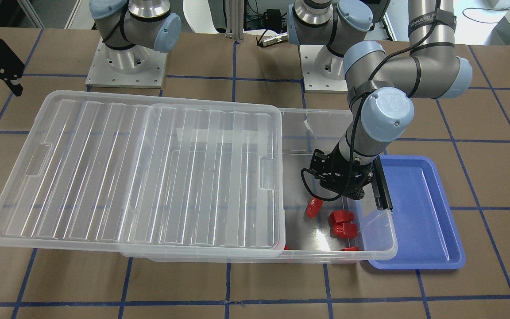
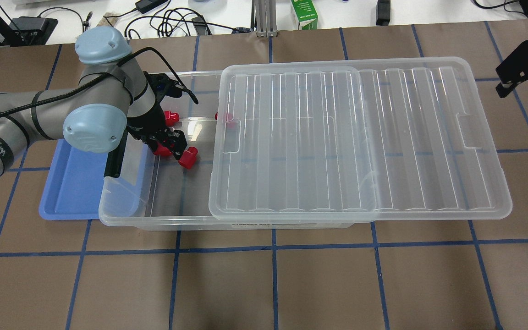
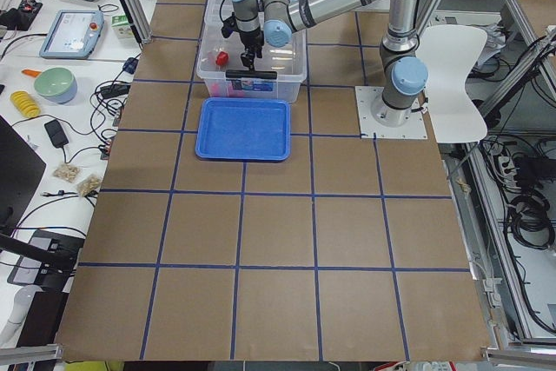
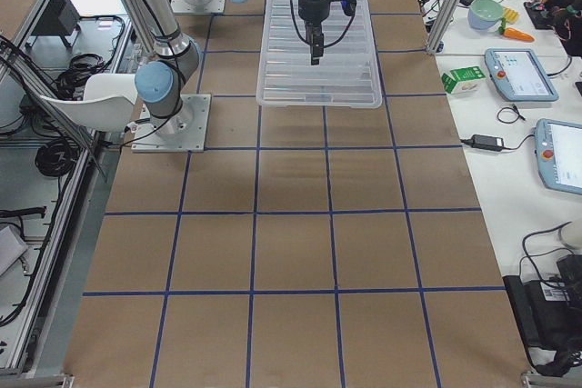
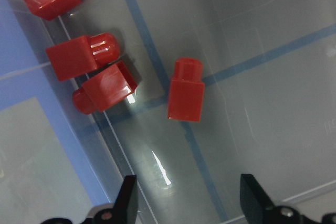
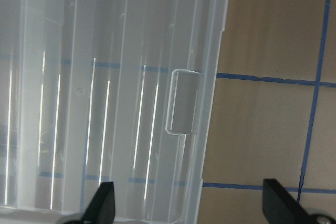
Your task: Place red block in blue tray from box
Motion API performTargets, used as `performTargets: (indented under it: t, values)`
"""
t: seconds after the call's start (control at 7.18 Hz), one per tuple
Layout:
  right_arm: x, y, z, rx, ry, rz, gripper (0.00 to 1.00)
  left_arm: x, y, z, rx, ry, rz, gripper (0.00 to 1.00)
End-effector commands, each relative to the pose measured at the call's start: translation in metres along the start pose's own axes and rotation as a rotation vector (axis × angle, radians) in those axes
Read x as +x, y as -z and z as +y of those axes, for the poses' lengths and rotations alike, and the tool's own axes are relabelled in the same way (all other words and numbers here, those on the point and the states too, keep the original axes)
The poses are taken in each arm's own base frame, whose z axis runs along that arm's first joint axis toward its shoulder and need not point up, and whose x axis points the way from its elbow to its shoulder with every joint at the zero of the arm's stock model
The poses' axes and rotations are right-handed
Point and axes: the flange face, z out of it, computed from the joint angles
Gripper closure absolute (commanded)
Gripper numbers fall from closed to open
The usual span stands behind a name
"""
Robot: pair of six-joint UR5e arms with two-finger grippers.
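The red block, squarish with a short stub, lies alone on the floor of the box and also shows in the front view and the overhead view. My left gripper is open and empty inside the open end of the box, just above the block. The blue tray lies empty beside that end of the box. My right gripper is open and empty, held high beyond the lid's far end.
Three lookalike red pieces lie clustered by the box wall on the tray side. The ribbed clear lid lies slid aside, covering most of the box. The black bar at the box's tray end is part of my left gripper.
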Motion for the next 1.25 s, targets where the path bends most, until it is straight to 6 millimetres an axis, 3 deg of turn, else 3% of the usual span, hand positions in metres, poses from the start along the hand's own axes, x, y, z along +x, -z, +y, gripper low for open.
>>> performTargets:
  t: [0.0,0.28,0.56,1.11]
  values:
    - [-0.082,-0.012,-0.02,-0.002,-0.064,-0.009,0.0,-0.005,-0.024,-0.011,-0.009,-0.046,0.005,0.27]
    - [-0.16,-0.034,-0.051,0.03,-0.134,-0.01,0.0,0.002,-0.041,-0.02,-0.017,-0.064,0.005,0.28]
    - [-0.167,-0.03,-0.069,0.04,-0.102,-0.015,0.0,0.002,-0.053,-0.026,-0.013,-0.069,0.002,0.28]
    - [-0.162,-0.007,-0.068,0.072,-0.089,-0.008,0.0,-0.001,-0.067,-0.032,-0.01,-0.068,0.001,0.28]
